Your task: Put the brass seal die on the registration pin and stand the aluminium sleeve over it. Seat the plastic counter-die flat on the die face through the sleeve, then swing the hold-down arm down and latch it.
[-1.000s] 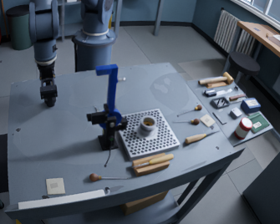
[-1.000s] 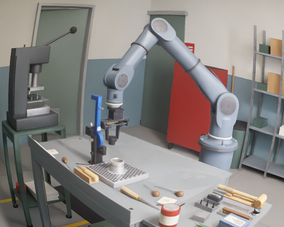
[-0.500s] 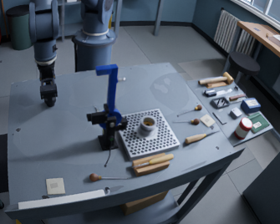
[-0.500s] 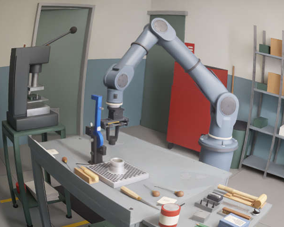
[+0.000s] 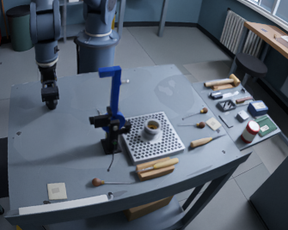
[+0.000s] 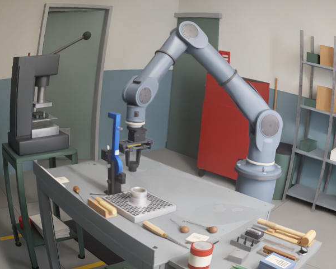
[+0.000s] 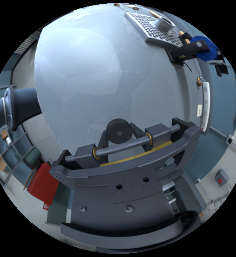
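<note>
The aluminium sleeve (image 5: 153, 128) stands upright on the perforated plate (image 5: 152, 136) with the brass seal die (image 5: 153, 124) showing inside its bore. The blue hold-down arm (image 5: 114, 92) stands raised on its black post just left of the plate. Far from them, at the table's far left corner, the black plastic counter-die (image 7: 119, 131) sits low over the table top between the fingers of my gripper (image 6: 132, 166). It is a round dark disc with a small centre mark, as the wrist camera shows. My gripper is closed on the counter-die.
Behind the table stand the robot's base (image 5: 96, 49), a red cabinet (image 6: 229, 124) and a shelf unit. A wooden block with a tool (image 5: 156, 168) lies in front of the plate, and awls, chisels and a side tray of tools (image 5: 239, 109) lie to the right.
</note>
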Tool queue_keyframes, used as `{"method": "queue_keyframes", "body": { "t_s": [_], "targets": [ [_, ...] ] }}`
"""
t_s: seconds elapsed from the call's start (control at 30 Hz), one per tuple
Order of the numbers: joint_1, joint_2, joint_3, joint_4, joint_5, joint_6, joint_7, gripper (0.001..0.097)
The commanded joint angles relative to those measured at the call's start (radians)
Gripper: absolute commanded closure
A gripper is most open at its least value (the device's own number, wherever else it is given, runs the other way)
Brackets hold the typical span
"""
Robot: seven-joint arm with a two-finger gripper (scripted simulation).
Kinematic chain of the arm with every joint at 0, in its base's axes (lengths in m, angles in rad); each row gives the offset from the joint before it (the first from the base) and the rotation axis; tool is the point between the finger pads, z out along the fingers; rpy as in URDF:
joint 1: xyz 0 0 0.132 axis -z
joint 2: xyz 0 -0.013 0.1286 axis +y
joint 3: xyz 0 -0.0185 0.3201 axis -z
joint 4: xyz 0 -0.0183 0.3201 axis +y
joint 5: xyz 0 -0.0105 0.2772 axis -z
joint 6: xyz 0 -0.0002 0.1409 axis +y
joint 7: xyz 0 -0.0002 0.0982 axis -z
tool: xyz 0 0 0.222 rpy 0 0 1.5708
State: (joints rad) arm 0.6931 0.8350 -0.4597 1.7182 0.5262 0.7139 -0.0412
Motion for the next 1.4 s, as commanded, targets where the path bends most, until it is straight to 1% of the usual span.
{"method": "queue_keyframes", "body": {
  "t_s": [0.0, 0.07, 0.23, 0.37, 0.53, 0.83, 1.0, 1.17, 1.37],
  "targets": [
    [0.000, -0.001, 0.000, 0.000, 0.000, 0.000, 0.000, 0.0931],
    [0.000, -0.001, 0.000, 0.000, 0.000, 0.000, 0.000, 0.0966],
    [0.001, -0.004, -0.002, -0.001, -0.002, 0.005, 0.002, 0.0966],
    [0.006, -0.016, -0.010, -0.006, -0.011, 0.022, 0.009, 0.0966],
    [0.016, -0.044, -0.027, -0.019, -0.031, 0.061, 0.026, 0.0966],
    [0.036, -0.106, -0.062, -0.058, -0.078, 0.158, 0.066, 0.0966],
    [0.044, -0.132, -0.075, -0.078, -0.097, 0.202, 0.083, 0.0966],
    [0.048, -0.144, -0.081, -0.089, -0.107, 0.225, 0.091, 0.0966],
    [0.048, -0.146, -0.083, -0.091, -0.109, 0.229, 0.092, 0.0966]
  ]
}}
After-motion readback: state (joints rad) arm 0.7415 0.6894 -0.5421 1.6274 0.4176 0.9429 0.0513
